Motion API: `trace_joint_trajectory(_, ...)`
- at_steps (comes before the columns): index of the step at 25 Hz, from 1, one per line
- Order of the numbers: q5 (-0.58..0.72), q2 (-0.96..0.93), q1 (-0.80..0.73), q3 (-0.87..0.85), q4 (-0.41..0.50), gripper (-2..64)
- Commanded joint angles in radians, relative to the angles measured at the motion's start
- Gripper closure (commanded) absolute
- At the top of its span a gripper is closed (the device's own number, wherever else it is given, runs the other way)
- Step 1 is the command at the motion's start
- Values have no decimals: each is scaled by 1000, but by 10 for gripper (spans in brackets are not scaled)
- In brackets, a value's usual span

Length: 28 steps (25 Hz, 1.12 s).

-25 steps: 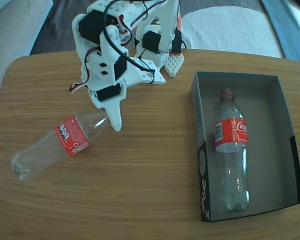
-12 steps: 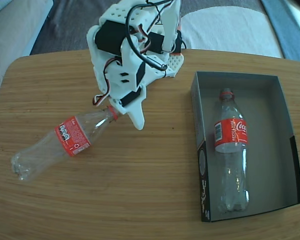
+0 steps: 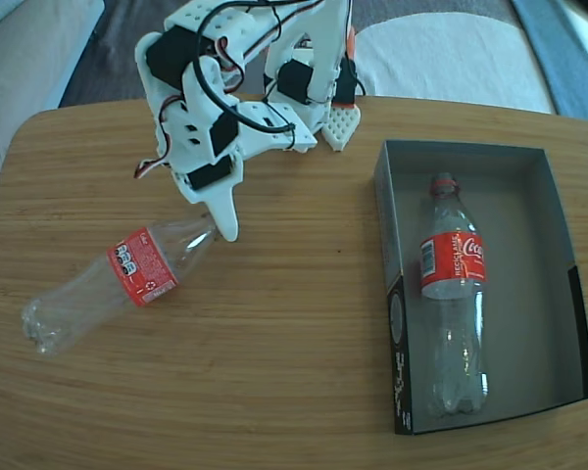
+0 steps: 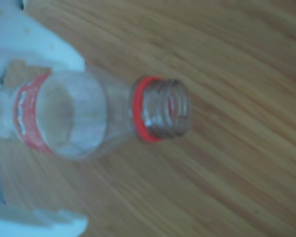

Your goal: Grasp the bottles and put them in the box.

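Observation:
One clear Coca-Cola bottle [image 3: 118, 284] with a red label lies on the wooden table at the left of the fixed view, its open neck pointing up-right. My white gripper [image 3: 219, 217] hangs over that neck, one long finger [image 3: 226, 220] pointing down beside it. In the wrist view the bottle [image 4: 89, 116] lies between the two white jaws, which stand apart above and below it without pressing on it; the gripper [image 4: 84, 143] is open. A second bottle [image 3: 454, 294] lies lengthwise inside the box [image 3: 392, 294] at the right, neck toward the far end.
The arm's base [image 3: 314, 88] stands at the table's far edge, just left of the box's far corner. Bare wood lies between the loose bottle and the box. A grey cushion [image 3: 29, 49] and a white cushion [image 3: 451, 59] lie beyond the table.
Half a second ago the gripper had swung right of the bottle's neck; it is now back left over the neck, as one second ago. The bottles have not moved.

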State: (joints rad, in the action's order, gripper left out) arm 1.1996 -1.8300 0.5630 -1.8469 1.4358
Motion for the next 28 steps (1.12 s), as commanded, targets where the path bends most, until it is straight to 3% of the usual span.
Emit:
trace_joint_trajectory(1,8,-29,32,21,12,256)
trace_joint_trajectory(9,8,-28,-9,-32,86,256)
trace_joint_trajectory(14,8,-28,-15,-32,84,250)
trace_joint_trajectory(17,8,-28,-38,-41,81,169)
trace_joint_trajectory(20,8,-28,-69,-78,44,98)
trace_joint_trajectory(28,8,-26,-107,-189,-101,98)
